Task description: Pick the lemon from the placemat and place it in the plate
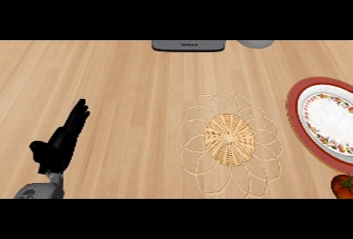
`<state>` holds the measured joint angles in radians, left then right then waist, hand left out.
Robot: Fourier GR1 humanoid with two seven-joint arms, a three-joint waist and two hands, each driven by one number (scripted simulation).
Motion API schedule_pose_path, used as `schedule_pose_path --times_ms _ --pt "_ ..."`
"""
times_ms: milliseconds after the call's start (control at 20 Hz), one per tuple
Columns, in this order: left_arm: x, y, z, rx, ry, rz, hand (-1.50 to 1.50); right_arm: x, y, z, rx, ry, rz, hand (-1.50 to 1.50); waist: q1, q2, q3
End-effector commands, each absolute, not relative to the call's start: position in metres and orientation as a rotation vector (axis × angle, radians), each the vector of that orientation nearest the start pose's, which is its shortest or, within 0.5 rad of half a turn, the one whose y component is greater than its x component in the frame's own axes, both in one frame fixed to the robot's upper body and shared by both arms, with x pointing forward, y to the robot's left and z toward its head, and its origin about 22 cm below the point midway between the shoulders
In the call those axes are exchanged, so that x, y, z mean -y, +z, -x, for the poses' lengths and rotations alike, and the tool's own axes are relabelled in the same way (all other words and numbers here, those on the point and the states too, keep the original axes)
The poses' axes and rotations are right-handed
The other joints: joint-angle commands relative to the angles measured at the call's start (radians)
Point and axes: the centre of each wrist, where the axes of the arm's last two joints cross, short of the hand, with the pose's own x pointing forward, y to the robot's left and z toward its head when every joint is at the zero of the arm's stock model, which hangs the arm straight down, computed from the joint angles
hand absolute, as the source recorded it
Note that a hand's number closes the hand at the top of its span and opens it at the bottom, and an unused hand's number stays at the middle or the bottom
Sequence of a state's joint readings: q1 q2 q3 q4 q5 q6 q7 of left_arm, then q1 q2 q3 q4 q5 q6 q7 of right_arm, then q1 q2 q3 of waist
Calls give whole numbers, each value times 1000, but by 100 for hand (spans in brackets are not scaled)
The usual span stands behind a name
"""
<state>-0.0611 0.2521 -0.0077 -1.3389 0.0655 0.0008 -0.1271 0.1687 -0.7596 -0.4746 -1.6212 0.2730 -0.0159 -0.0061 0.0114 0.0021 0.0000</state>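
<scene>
One hand, the left hand [60, 140], rests open at lower left, fingers straight; woven placemat [229, 140] bare at centre, plate [324, 122] at right edge.

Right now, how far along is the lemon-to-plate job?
Done: nothing I can confirm; the plate shows no lemon. In hand: nothing; the left hand rests open at the left, and the right hand is out of view. Left: unclear, since the placemat also shows no lemon.

My left hand [60, 142] rests open at the lower left, fingers straight and pointing up, thumb out, grey forearm [40, 190] just below it.
</scene>
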Motion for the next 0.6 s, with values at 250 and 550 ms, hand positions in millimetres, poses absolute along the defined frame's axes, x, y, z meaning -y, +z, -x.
schedule_pose_path --times_ms 250,550 --pt "-295 -27 -255 1511 -146 -134 0 448 107 -249 1426 228 1109 150 3 1 1" --pt "-304 -14 -258 1540 -150 -153 0 433 80 -273 1301 190 1078 -150 -5 -1 0"
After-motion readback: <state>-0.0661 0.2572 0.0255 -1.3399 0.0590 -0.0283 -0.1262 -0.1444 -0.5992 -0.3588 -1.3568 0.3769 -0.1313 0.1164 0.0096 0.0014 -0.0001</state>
